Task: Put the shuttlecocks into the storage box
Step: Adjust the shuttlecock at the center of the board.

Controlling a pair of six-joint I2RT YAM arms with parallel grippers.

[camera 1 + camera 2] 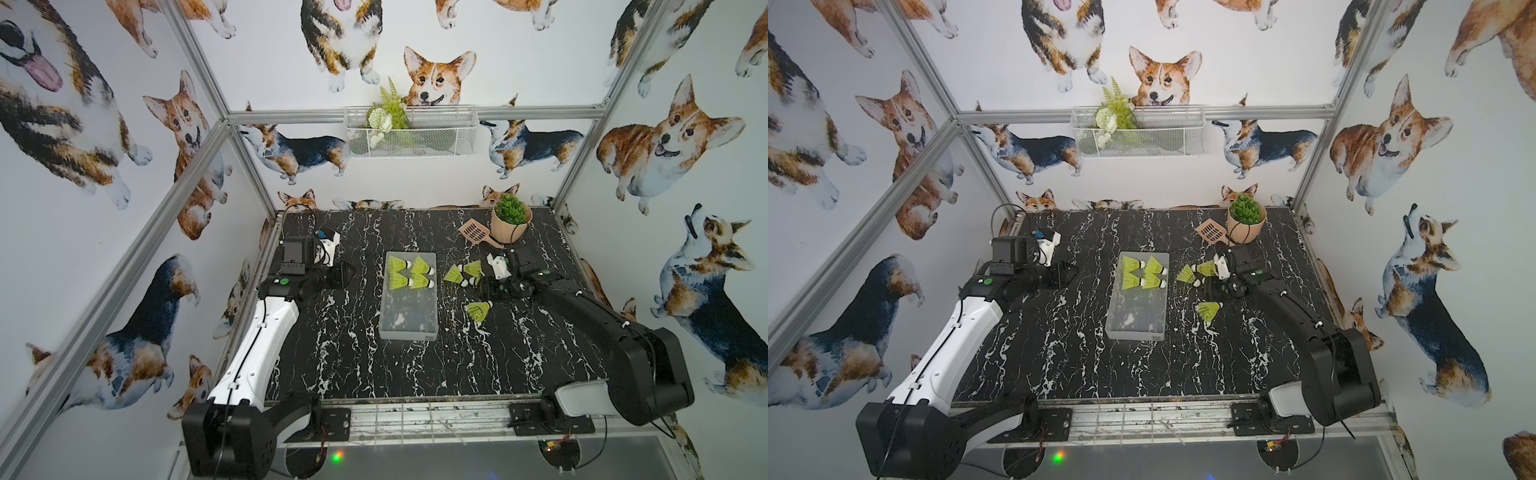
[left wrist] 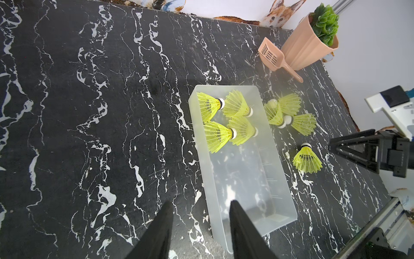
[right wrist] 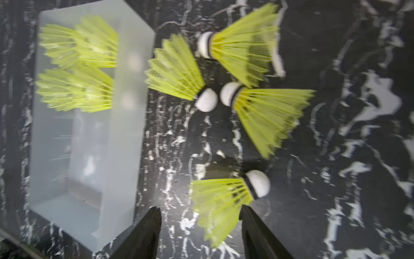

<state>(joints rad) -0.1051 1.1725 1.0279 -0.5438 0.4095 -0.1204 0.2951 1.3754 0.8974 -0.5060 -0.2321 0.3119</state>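
The frosted storage box (image 1: 409, 318) (image 1: 1136, 318) (image 2: 246, 179) (image 3: 89, 145) lies mid-table, with several neon shuttlecocks (image 1: 409, 273) (image 2: 224, 121) at its far end. To the right of the box, three more shuttlecocks (image 1: 463, 273) (image 3: 235, 74) cluster together on the table. One lone shuttlecock (image 1: 478, 311) (image 1: 1208, 311) (image 2: 307, 160) (image 3: 224, 197) lies nearer. My right gripper (image 1: 485, 289) (image 3: 200, 213) hovers open beside the cluster; in the right wrist view the lone shuttlecock's skirt shows between its fingers. My left gripper (image 1: 343, 274) (image 2: 201, 204) is open and empty, left of the box.
A pink pot with a green plant (image 1: 509, 226) (image 2: 302, 49) and a pink slotted scoop (image 1: 473, 230) (image 2: 272, 55) stand at the table's back right. A white wire basket (image 1: 409, 133) hangs on the back wall. Frame posts border the table.
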